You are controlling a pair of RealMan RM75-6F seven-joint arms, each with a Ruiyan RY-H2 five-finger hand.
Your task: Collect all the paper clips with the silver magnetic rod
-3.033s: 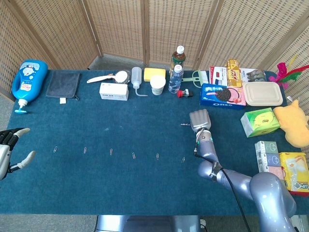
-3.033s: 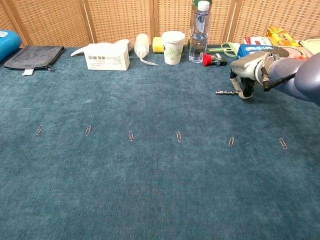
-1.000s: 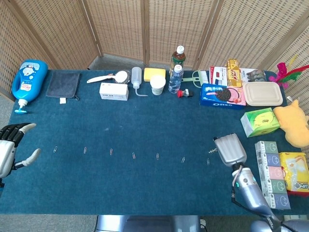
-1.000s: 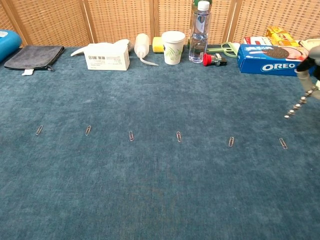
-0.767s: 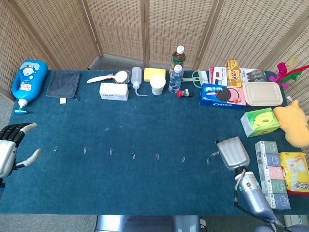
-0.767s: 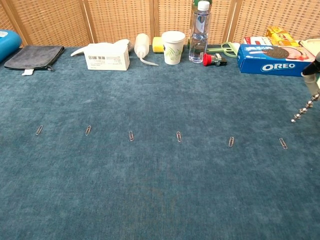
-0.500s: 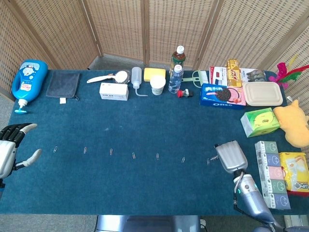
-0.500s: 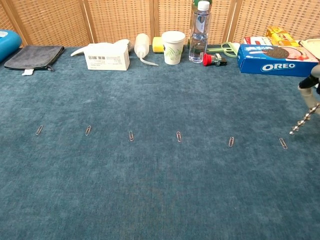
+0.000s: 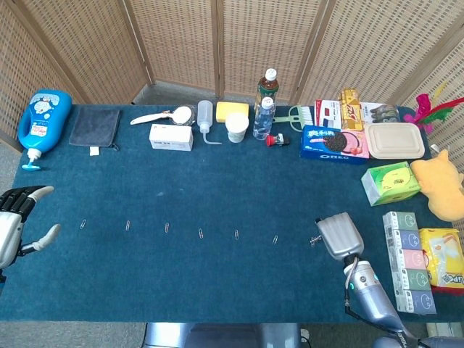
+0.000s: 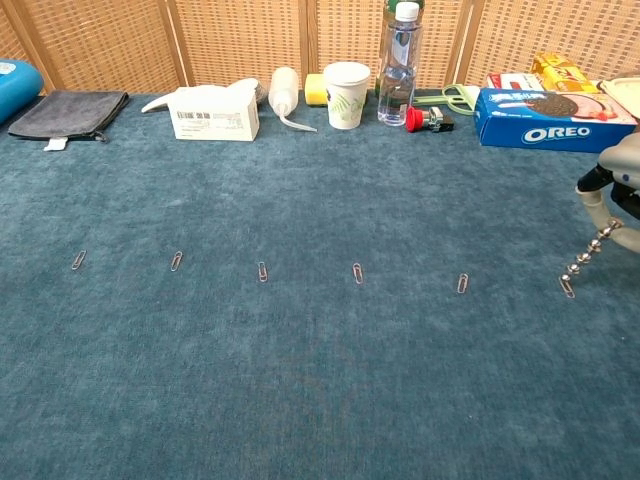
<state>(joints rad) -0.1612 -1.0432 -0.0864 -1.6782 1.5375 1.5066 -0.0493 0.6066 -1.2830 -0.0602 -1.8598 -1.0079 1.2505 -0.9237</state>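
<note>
Right now I am holding the silver magnetic rod [image 10: 588, 254] in my right hand [image 10: 615, 190], fingers clamped on its upper end so the beaded tip hangs down and slants toward the rightmost paper clip [image 10: 566, 286]; the tip is just above that clip, close enough that I judge the magnet is about to catch it, though I cannot tell whether they are touching. I am starting at this end because the other paper clips [image 10: 357, 272] are lying in a row across the blue table [image 10: 320, 380], well apart from one another, so one sweep leftward should take them in turn. My left hand [image 9: 16, 221] is waiting at the table's left edge, fingers apart and holding nothing, clear of the row. The bottles and boxes along the back are out of the rod's path.
</note>
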